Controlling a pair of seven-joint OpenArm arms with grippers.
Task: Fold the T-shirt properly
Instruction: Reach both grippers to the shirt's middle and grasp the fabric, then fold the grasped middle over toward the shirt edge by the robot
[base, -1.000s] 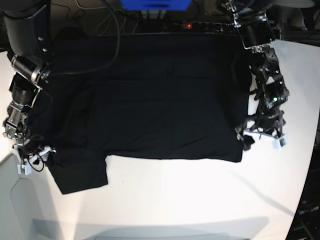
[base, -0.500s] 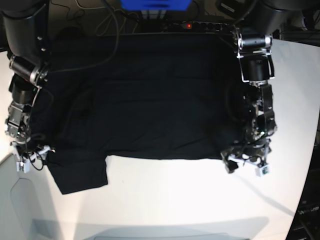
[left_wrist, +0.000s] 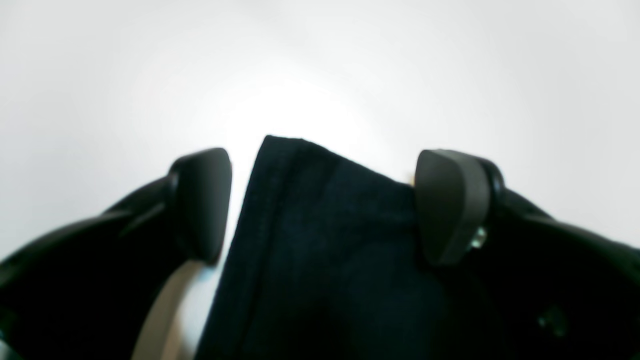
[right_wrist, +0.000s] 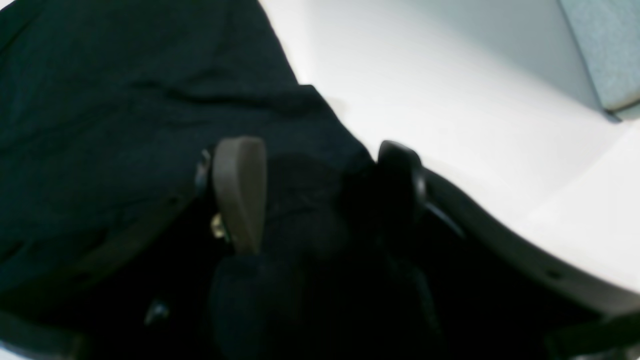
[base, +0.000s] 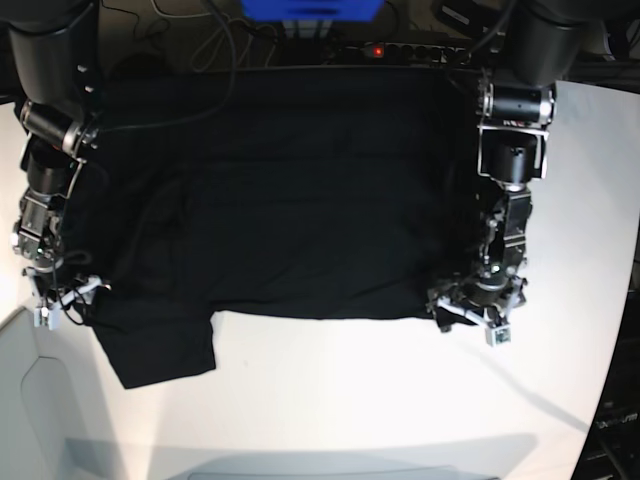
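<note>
The black T-shirt (base: 290, 190) lies spread flat on the white table (base: 360, 400), with one sleeve (base: 165, 350) sticking out at the front left. No print shows. My left gripper (base: 470, 318) sits at the shirt's front right corner. In the left wrist view it (left_wrist: 325, 205) is open, its fingers (left_wrist: 205, 200) straddling the hemmed corner (left_wrist: 300, 240). My right gripper (base: 62, 305) is at the shirt's left edge by the sleeve. In the right wrist view it (right_wrist: 320, 180) stands open with bunched black cloth (right_wrist: 310, 200) between its fingers (right_wrist: 240, 190).
A power strip with a red light (base: 376, 50), cables (base: 225, 40) and a blue object (base: 310, 8) lie along the table's far edge. A grey panel (base: 40, 400) sits at the front left corner. The table's right edge curves past my left arm.
My left gripper has moved left and toward the front, from beside the shirt's right edge to its front right corner. My right gripper has barely shifted at the left edge.
</note>
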